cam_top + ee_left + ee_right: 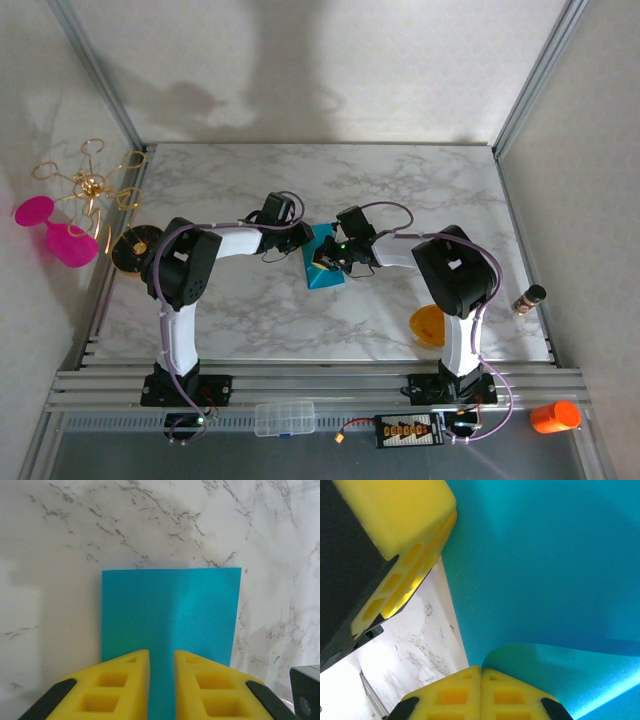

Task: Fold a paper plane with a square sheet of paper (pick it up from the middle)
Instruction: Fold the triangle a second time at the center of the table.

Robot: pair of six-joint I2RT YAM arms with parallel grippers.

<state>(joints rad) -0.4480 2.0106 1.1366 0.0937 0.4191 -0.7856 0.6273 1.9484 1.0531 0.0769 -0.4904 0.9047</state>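
Pinching paper [170, 605], right fingers [450, 697] closed; left fingers [120, 680] ajar.

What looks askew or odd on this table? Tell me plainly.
Only the square sheet of paper: one edge curls up off the table in a rounded flap, apparently pinched at the tips of the shut right gripper, so the sheet does not lie flat. No tear or spill shows.
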